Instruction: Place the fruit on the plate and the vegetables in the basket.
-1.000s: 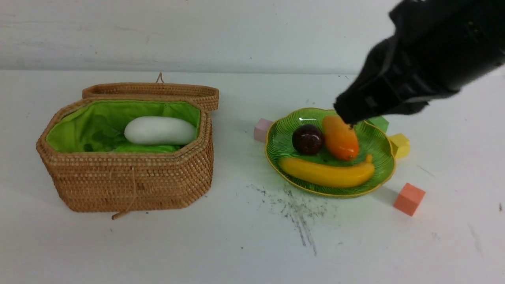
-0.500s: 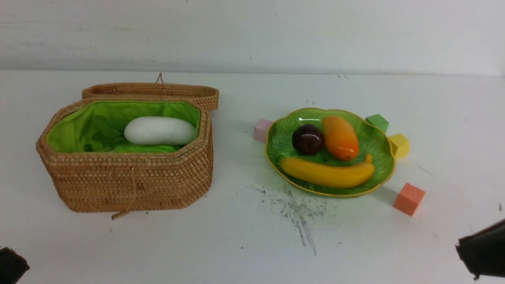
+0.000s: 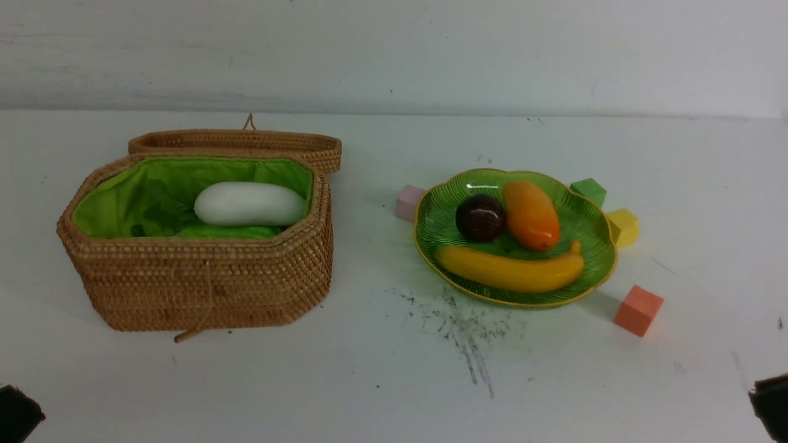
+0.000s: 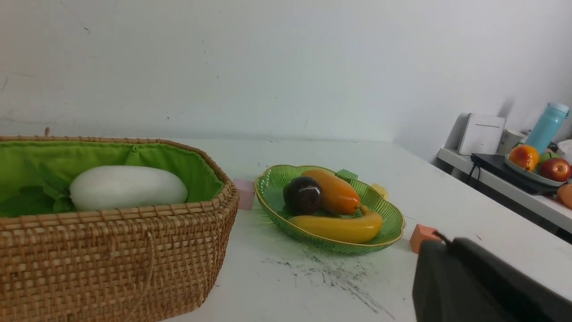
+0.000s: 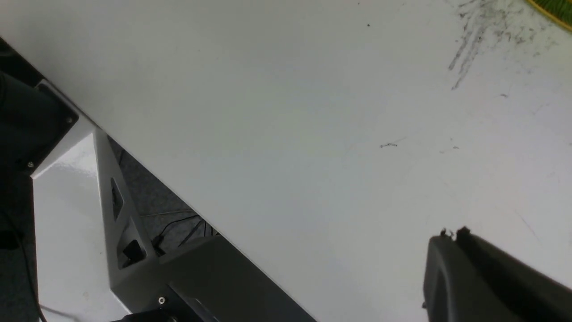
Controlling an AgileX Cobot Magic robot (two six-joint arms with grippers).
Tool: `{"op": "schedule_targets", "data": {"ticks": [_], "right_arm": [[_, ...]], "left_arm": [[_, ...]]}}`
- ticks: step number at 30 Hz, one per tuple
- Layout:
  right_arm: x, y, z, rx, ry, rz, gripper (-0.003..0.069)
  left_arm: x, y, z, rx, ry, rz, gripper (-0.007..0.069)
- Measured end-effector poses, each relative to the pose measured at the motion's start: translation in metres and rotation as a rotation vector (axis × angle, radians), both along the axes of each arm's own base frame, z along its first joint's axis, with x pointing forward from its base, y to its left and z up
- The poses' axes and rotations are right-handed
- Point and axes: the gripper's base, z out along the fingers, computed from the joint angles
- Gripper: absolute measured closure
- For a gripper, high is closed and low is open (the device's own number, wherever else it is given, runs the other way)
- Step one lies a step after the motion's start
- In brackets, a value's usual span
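Note:
The green plate (image 3: 588,227) holds the yellow banana (image 3: 511,271), the orange mango (image 3: 530,214) and the dark mangosteen (image 3: 480,216). The open wicker basket (image 3: 203,289) holds the white radish (image 3: 249,203) on green leaves; carrot and cucumber are hidden. The left wrist view shows the basket (image 4: 111,264), the radish (image 4: 127,187) and the plate (image 4: 272,197). My left gripper (image 4: 440,241) is shut and empty at the near left table edge (image 3: 15,412). My right gripper (image 5: 451,235) is shut and empty at the near right edge (image 3: 769,406).
Small cubes ring the plate: pink (image 3: 409,203), green (image 3: 588,191), yellow (image 3: 623,226) and orange (image 3: 638,311). The basket lid (image 3: 237,143) lies back behind it. Dark scuff marks (image 3: 462,326) lie in front of the plate. A side shelf with fruit (image 4: 532,161) stands far right.
My right arm has pulled away from above the mango on the plate down to the near right table edge. The mango stays on the plate. The left gripper stays put.

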Motion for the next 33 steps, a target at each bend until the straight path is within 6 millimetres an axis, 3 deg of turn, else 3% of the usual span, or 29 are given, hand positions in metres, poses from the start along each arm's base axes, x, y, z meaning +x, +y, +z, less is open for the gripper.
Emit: {"op": "schedule_targets", "data": {"ticks": [6,9,12,19,20,21,25,27,33], "right_arm": [[-0.027,-0.031,0.013,0.066,-0.127,-0.134,0.0636],[-0.042,-0.049,0.002,0.063,-0.194,-0.275,0.0636],[-0.047,-0.058,-0.022,0.108,-0.309,-0.418,0.0641],[-0.040,-0.070,-0.132,0.199,-0.519,-0.661,0.0643],[-0.040,-0.070,-0.136,0.199,-0.523,-0.669,0.0644],[-0.035,-0.073,-0.164,0.204,-0.548,-0.707,0.0653],[-0.029,-0.077,-0.215,0.170,-0.560,-0.746,0.0672],[-0.028,-0.078,-0.230,0.148,-0.554,-0.748,0.0673],[-0.032,-0.080,-0.235,0.084,-0.584,-0.725,0.0673]], "left_arm": [[0.000,0.000,0.000,0.000,0.000,0.000,0.0638],[0.000,0.000,0.000,0.001,0.000,0.000,0.0638],[0.000,0.000,0.000,0.000,0.000,0.000,0.0636],[0.000,0.000,0.000,0.000,0.000,0.000,0.0629],[0.000,0.000,0.000,0.000,0.000,0.000,0.0629],[0.000,0.000,0.000,-0.001,0.001,0.000,0.0627],[0.000,0.000,0.000,0.001,0.003,0.002,0.0625],[0.000,0.000,-0.001,0.002,0.005,0.003,0.0623],[0.000,0.000,-0.001,0.004,0.008,0.005,0.0618]]}}
